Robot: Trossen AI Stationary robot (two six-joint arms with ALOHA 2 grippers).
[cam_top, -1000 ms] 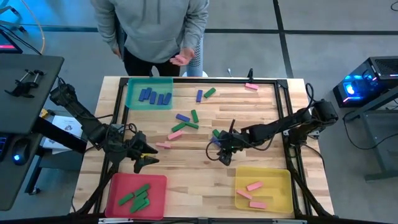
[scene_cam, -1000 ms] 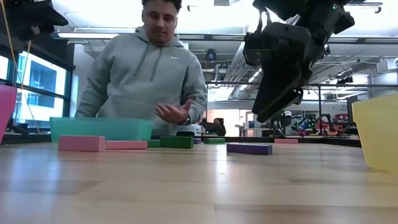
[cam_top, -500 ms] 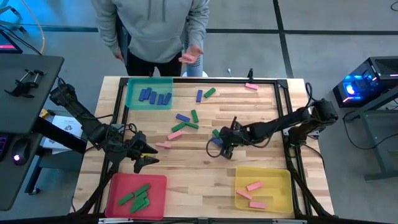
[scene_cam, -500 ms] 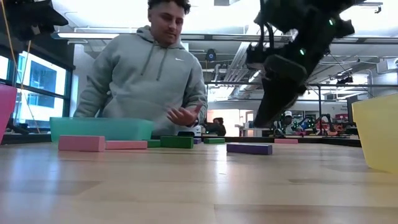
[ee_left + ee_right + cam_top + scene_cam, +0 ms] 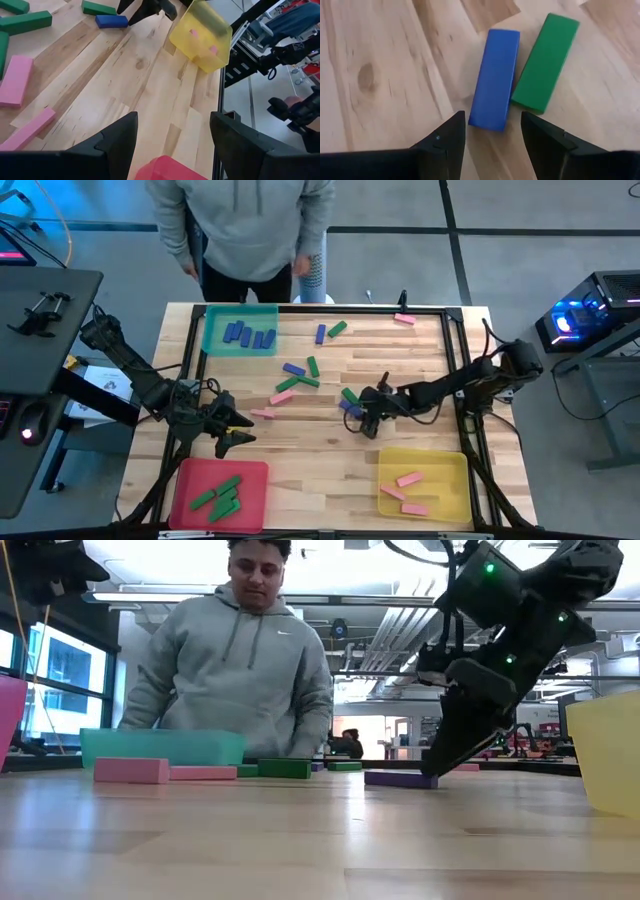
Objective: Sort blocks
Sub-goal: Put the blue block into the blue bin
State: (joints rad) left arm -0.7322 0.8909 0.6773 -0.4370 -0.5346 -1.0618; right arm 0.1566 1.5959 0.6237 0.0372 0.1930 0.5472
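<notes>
My left gripper waits w/ jaws wide, empty, above bare wood just beyond the red tray. My right gripper is low over mid-table, jaws apart, nothing held, a blue block right ahead, a green block touching it.

The dark, six-jointed right arm is reaching in from the right edge of the wooden tabletop toward its middle, its right pincer tilting steeply downward with fingers parted just above the surface. The left arm is waiting over the tabletop's left side, its left pincer standing open, fingers spread wide and holding nothing.
</notes>
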